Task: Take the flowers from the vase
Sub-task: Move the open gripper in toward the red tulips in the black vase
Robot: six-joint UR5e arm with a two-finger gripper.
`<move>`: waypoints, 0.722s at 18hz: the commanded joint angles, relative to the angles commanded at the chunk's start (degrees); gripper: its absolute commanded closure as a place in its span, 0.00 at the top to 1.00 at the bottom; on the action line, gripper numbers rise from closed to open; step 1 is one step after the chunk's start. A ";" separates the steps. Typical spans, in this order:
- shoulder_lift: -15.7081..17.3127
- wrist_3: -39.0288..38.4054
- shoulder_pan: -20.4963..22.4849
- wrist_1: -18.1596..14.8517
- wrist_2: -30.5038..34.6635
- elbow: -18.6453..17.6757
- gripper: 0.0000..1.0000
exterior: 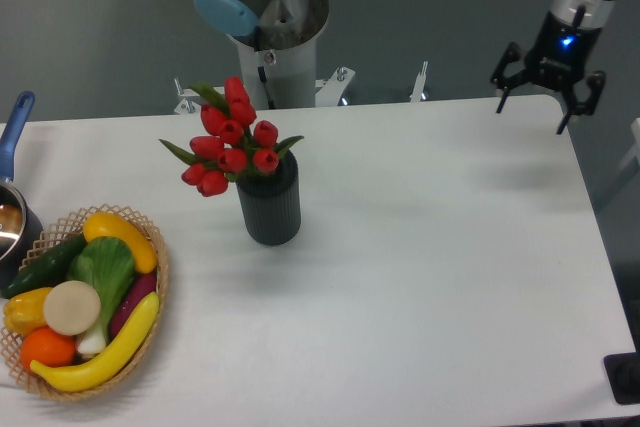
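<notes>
A: Gripper [548, 93]?

B: Upper right, above the table's [430, 247] far right edge. Fingers spread wide, nothing between them. Blue light lit on the wrist.

A: Flowers [232, 139]?

B: Well to the gripper's left and lower in frame. Red tulip buds, green leaves, standing in the vase [270, 203], leaning left. Vase upright, dark, ribbed, on the tabletop. Well apart from the gripper.

A: Anything else?

B: Wicker basket [155, 292] of vegetables farther left still, near the front corner. A blue-handled pot [12, 187] at the left edge. Grey pedestal [280, 42] behind the flowers.
</notes>
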 joint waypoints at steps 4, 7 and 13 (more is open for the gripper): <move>4.03 0.09 -0.44 0.09 -7.03 -5.36 1.00; 8.08 0.18 -1.75 -0.17 -13.43 -9.06 1.00; 13.62 -0.70 -8.78 -0.70 -21.11 -15.30 1.00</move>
